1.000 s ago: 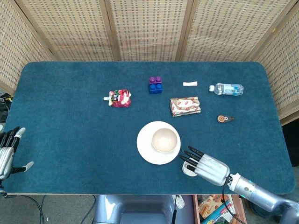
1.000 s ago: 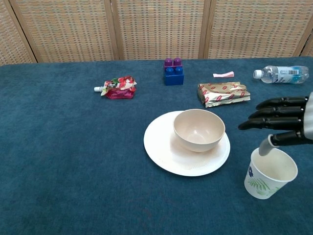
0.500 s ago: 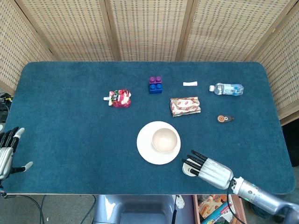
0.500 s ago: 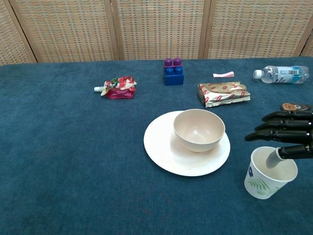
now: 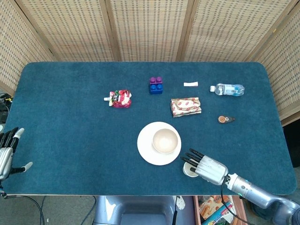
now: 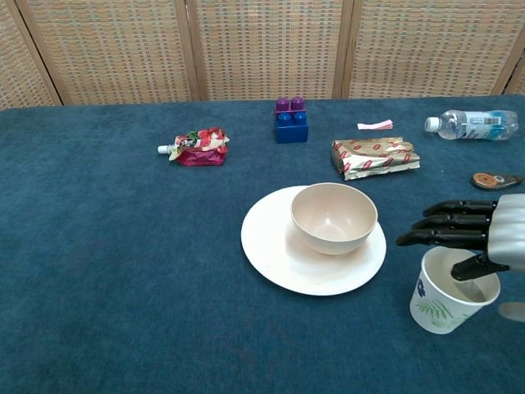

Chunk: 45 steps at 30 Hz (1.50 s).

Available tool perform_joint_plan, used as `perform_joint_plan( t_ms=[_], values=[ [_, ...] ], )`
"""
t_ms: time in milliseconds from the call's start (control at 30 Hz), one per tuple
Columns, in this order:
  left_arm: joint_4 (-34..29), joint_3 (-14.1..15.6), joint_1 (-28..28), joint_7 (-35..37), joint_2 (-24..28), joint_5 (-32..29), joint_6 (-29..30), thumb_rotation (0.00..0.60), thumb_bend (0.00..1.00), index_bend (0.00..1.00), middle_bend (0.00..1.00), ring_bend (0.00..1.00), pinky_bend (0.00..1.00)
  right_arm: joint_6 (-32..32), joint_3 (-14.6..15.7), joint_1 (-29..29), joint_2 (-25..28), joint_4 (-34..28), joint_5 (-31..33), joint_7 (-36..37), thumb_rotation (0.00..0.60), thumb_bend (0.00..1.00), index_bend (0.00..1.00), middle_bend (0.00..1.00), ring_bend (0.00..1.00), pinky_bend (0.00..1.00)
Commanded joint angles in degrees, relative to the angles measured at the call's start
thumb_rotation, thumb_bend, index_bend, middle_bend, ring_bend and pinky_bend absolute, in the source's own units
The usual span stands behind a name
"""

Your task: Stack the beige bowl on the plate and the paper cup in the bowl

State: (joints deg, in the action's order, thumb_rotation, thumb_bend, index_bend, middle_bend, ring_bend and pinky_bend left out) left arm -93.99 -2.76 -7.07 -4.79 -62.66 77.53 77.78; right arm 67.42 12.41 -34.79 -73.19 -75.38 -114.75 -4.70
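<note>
Head view: I see the beige bowl (image 5: pixel 165 140) sitting on the round white plate (image 5: pixel 146 151), my right hand (image 5: pixel 206 167) over the white paper cup (image 5: pixel 190 171) just beside the plate, my left hand (image 5: pixel 6 152) open at the table edge | Chest view: right hand (image 6: pixel 480 238) fingers stretched above the cup (image 6: pixel 449 289), index finger dipping inside its rim; whether it pinches the wall I cannot tell.

A lab test bench: blue-felted table (image 5: pixel 70 136) ringed by wicker screens (image 5: pixel 150 28).
</note>
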Motion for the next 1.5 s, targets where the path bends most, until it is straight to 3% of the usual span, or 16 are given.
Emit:
perform_joint_plan(
  t_ms=[33,167,500,667,767,833,1000,1167,1500],
  values=[
    [0.02,-0.02,-0.03,-0.10,-0.08,-0.09,-0.06,0.600,0.00,0.00,0.00,0.00,0.00,1.16,-0.01,-0.04,-0.60,0.96,-0.30,1.29,0.600,0.43,0.57,0.00,0.00,0.00],
    [0.01,-0.02,-0.11,-0.37,-0.18,-0.21,-0.18,0.600,0.00,0.00,0.00,0.00,0.00,2.70,-0.07,0.04,-0.74,1.68,-0.60,2.51,0.600,0.48,0.61,0.00,0.00,0.00],
    [0.04,0.07,-0.20,-0.56,-0.29,-0.27,-0.45,0.600,0.00,0.00,0.00,0.00,0.00,6.38,-2.02,-0.43,0.80,-0.54,-0.45,3.68,0.600,0.49,0.62,0.00,0.00,0.00],
    [0.05,0.12,-0.33,-0.79,-0.38,-0.37,-0.73,0.600,0.00,0.00,0.00,0.00,0.00,7.05,-5.28,-2.28,3.07,-4.98,0.27,2.09,0.600,0.49,0.62,0.00,0.00,0.00],
    [0.05,0.13,-0.38,-0.86,-0.45,-0.35,-0.76,0.600,0.00,0.00,0.00,0.00,0.00,4.68,-7.97,-4.15,4.12,-7.87,2.28,0.37,0.600,0.49,0.62,0.00,0.00,0.00],
    [0.09,0.13,-0.43,-0.92,-0.48,-0.40,-0.87,0.600,0.00,0.00,0.00,0.00,0.00,-1.50,-12.81,-7.53,3.50,-10.03,7.83,-2.05,0.600,0.49,0.62,0.00,0.00,0.00],
    [0.16,-0.02,-0.44,-0.40,-0.35,-0.78,-1.02,0.600,0.00,0.00,0.00,0.00,0.00,-10.47,-17.67,-10.76,0.43,-11.99,17.15,-7.57,0.600,0.49,0.62,0.00,0.00,0.00],
    [0.39,-0.17,-0.44,0.26,-0.12,-1.17,-1.25,0.600,0.00,0.00,0.00,0.00,0.00,-13.91,-18.89,-11.78,-2.50,-12.03,21.58,-12.20,0.600,0.49,0.62,0.00,0.00,0.00],
    [0.47,-0.17,-0.45,0.83,0.08,-1.20,-1.41,0.600,0.00,0.00,0.00,0.00,0.00,-15.58,-17.57,-11.54,-3.65,-12.68,23.79,-16.90,0.600,0.49,0.62,0.00,0.00,0.00]
  ],
)
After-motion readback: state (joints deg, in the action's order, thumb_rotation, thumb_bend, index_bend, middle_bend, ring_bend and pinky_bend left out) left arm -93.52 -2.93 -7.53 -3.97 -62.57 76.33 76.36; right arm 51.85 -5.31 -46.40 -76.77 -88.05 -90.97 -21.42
